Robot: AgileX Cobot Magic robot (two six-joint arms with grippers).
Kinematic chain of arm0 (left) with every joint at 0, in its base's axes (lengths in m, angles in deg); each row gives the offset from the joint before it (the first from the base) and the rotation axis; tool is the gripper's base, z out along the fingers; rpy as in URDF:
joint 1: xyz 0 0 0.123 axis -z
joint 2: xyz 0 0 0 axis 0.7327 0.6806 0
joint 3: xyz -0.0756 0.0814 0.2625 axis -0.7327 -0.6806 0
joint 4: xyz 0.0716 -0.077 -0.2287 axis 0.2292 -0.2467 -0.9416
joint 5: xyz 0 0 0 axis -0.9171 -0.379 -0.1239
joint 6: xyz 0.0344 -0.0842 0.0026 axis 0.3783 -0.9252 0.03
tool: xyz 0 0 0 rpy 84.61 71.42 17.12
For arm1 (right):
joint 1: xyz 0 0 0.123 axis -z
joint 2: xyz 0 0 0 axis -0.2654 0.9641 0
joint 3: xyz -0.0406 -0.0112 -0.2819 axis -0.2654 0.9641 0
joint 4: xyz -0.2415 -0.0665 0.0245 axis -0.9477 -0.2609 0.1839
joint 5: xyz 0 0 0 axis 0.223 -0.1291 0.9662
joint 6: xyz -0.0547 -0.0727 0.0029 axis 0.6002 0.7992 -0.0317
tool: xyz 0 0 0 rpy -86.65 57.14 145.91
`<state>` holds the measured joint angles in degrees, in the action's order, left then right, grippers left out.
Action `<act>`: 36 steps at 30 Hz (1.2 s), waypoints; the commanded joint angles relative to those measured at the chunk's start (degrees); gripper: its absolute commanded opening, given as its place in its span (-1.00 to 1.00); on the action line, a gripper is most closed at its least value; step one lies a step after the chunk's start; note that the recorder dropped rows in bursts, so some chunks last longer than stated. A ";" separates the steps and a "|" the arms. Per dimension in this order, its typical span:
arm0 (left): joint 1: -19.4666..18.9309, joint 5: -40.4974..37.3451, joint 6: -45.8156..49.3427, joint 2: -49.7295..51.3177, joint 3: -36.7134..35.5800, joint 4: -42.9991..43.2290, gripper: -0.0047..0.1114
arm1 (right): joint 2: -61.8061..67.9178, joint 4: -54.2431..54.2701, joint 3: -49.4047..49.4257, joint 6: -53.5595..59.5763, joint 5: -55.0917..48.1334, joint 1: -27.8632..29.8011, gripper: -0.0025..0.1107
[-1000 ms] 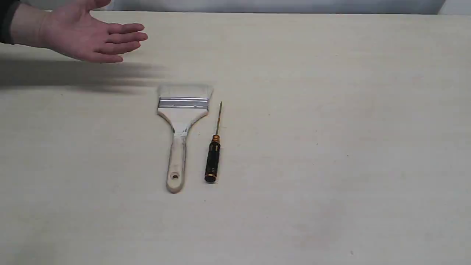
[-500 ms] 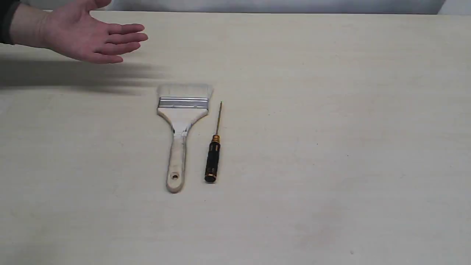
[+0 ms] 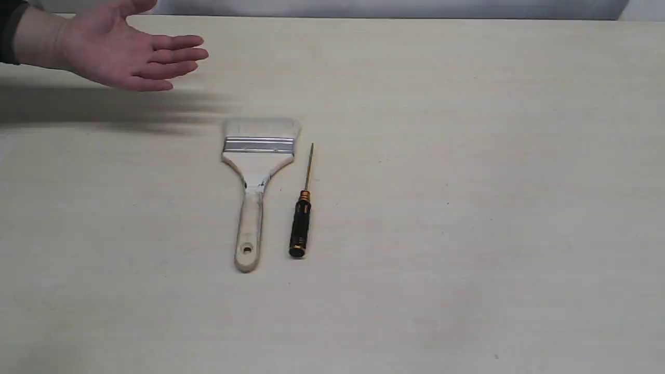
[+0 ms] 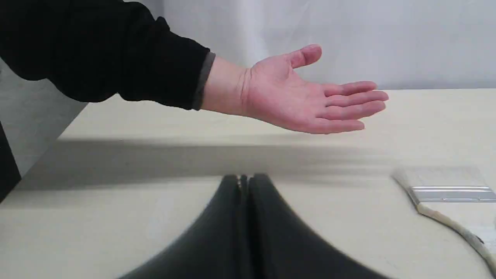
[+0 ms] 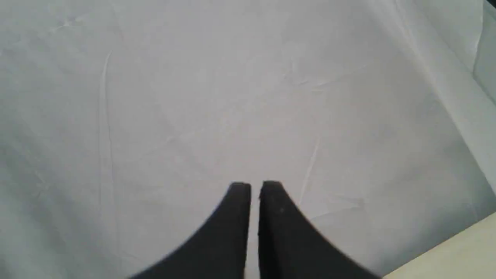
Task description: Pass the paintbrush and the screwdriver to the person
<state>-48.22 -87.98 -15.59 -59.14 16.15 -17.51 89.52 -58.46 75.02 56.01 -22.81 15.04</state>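
Wooden paintbrush: ahead of left gripper; screwdriver just beside it.
Left gripper: pinched together, empty; person beyond.
Right gripper: nearly together, empty.

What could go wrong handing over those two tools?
The slim black-handled screwdriver lies close beside the wide wooden-handled paintbrush, so the left claw grabbing one might knock the other. The screwdriver's thin golden shaft could poke the person's open hand if passed tip first. That hand hovers above the table, so an early release may drop a tool.
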 commanded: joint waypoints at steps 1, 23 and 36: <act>0.47 0.35 -0.12 -0.14 -0.12 -0.09 -0.92 | -0.24 -0.86 0.10 -6.32 0.73 0.22 -0.88; 0.47 0.33 -0.12 -0.14 -0.12 -0.25 -0.92 | 25.82 -117.88 -23.74 -92.84 19.22 0.24 -0.60; 0.47 0.35 -0.12 -0.14 -0.12 -0.12 -0.92 | 44.72 -106.57 -31.86 -61.75 12.19 0.24 -0.61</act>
<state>-48.22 -87.98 -15.59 -59.14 16.15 -17.51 132.36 -168.17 43.86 -15.74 -9.18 15.04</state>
